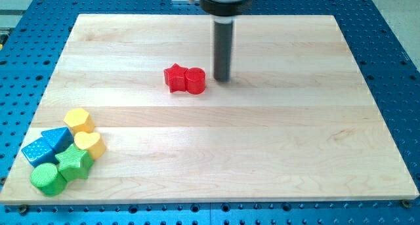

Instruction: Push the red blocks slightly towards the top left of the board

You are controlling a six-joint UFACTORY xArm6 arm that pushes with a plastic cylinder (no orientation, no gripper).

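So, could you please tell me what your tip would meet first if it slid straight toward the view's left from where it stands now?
My tip would probably meet the red cylinder first, which touches the red star beyond it. The tip sits just right of the cylinder, though depth alignment is uncertain.

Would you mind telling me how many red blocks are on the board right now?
2. A red star block and a red cylinder block sit touching, side by side, near the board's middle, above centre. My tip stands just to their right. None seems hidden.
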